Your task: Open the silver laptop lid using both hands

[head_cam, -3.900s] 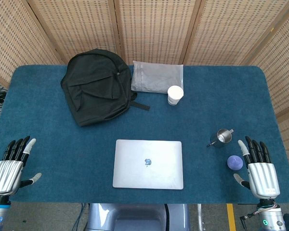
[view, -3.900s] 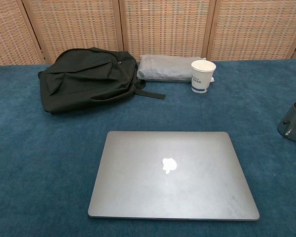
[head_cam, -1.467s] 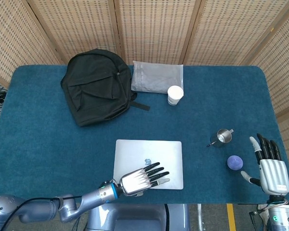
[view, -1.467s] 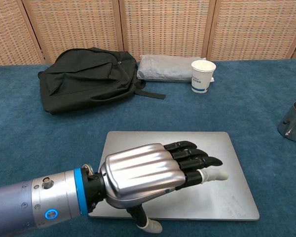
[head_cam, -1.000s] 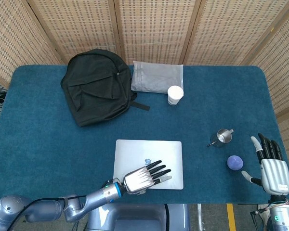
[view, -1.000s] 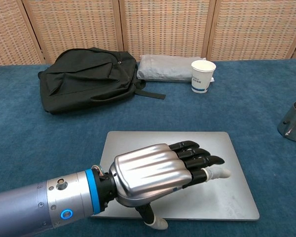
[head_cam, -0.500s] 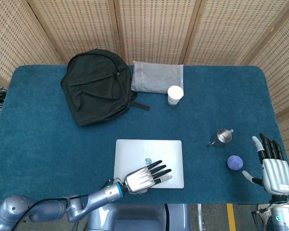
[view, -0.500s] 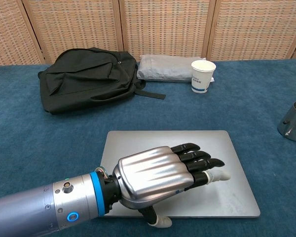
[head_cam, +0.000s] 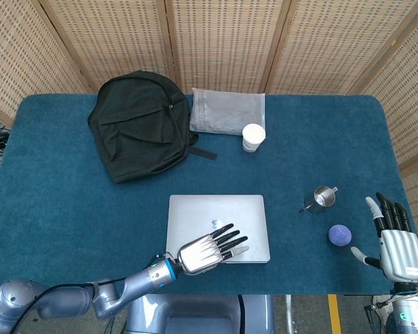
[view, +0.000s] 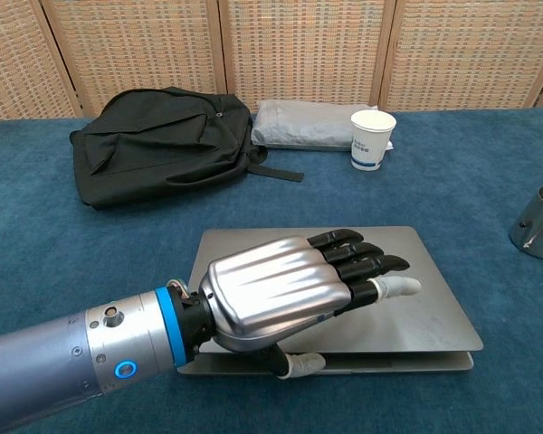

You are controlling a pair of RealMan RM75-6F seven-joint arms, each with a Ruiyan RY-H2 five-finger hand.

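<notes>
Silver laptop (head_cam: 218, 228) lies at the near middle of the blue table (head_cam: 70, 209), its lid lifted a little at the front edge so that a thin wedge of gap shows between lid and base in the chest view. The left hand (head_cam: 207, 250) reaches in from the near left and lies palm-down over the near half of the lid, fingers (view: 357, 258) stretched forward and slightly apart across the top surface, while the thumb (view: 300, 364) tucks under the raised front edge; the lid appears to be pinched between thumb and fingers, though how firmly the thumb presses is hard to judge from either view. The right hand (head_cam: 395, 243) shows only in the head view, at the near right corner of the table, well apart from the laptop, fingers spread and pointing forward with nothing in them. Just to its left sits a purple ball (head_cam: 339, 235), and beyond that a small metal cup (head_cam: 324, 197). The head view looks straight down, so the lid's tilt barely reads there; the chest view shows the gap and the thumb plainly but cuts off the right hand and the ball. At the far side lie a black backpack (head_cam: 138, 125), a grey pouch (head_cam: 227, 110) and a white paper cup (head_cam: 253, 137), the cup in front of the pouch.
</notes>
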